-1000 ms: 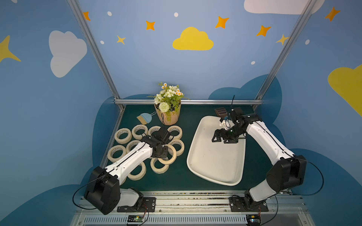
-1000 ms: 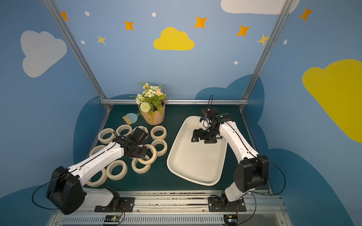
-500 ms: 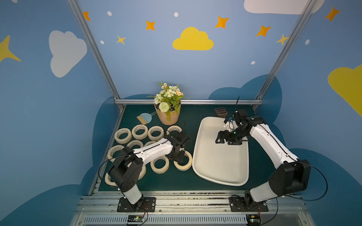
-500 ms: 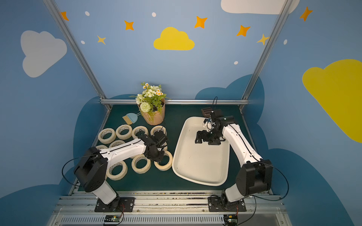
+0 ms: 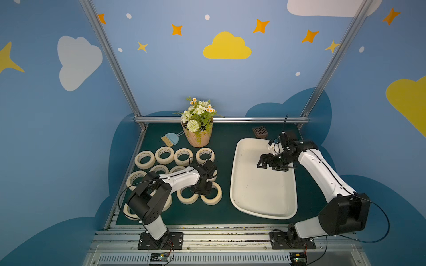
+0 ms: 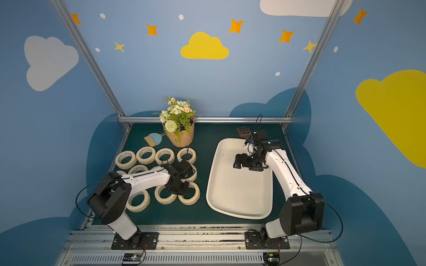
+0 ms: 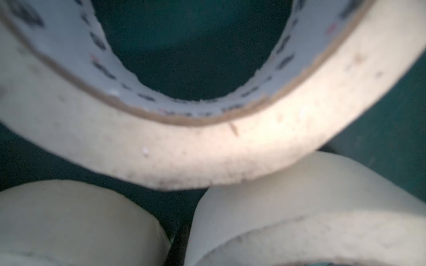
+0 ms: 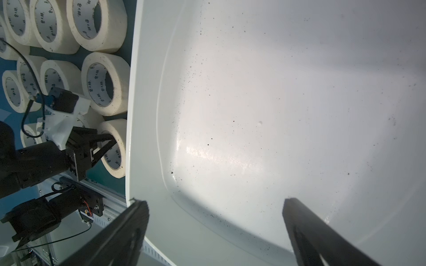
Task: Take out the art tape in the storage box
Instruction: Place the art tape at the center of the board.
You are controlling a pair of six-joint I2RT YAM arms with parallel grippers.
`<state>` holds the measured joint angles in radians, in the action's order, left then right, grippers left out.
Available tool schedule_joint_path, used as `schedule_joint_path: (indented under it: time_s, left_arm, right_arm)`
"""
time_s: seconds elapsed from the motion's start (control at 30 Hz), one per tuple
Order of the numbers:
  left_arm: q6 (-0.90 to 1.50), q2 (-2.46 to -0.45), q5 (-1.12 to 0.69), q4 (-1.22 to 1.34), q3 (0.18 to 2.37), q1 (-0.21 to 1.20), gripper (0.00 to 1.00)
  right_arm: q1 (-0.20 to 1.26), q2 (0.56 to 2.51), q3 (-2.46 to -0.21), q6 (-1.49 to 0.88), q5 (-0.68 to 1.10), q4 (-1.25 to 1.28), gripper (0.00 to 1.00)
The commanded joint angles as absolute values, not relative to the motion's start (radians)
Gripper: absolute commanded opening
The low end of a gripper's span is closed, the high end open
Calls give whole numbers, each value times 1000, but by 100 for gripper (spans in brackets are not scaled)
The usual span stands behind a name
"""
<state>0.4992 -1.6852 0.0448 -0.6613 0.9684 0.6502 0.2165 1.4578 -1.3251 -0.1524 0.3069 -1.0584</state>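
Note:
Several cream art tape rolls lie on the green mat left of the storage box, an off-white tub whose floor shows only dark specks. My left gripper is low among the front rolls, shut on the wall of one roll that rests on the mat. In the right wrist view, one finger sits inside that roll and one outside. The left wrist view shows a dark finger between blurred rolls. My right gripper hangs open over the box's far half, holding nothing.
A tan flowerpot with flowers stands at the back, a small blue brush set to its left. A brown slotted piece lies behind the box. A metal rail bounds the back edge.
My left gripper carried a tilted roll rightward and toward the front, then lowered it onto the mat beside the front rolls. The storage box shifted slightly right. The right gripper barely moved.

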Motion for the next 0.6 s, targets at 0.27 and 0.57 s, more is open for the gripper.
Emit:
schedule_joint_path:
  time_s: [0.27,0.57]
  left_arm:
    - [513,-1657,101,-648,943,627,73]
    - [440,-1561,58,-735,1028,627,93]
  right_arm:
    - [196,1428,-1245,-161,246,-973,97]
    - [190,1422,-1229,-151,245,-930,97]
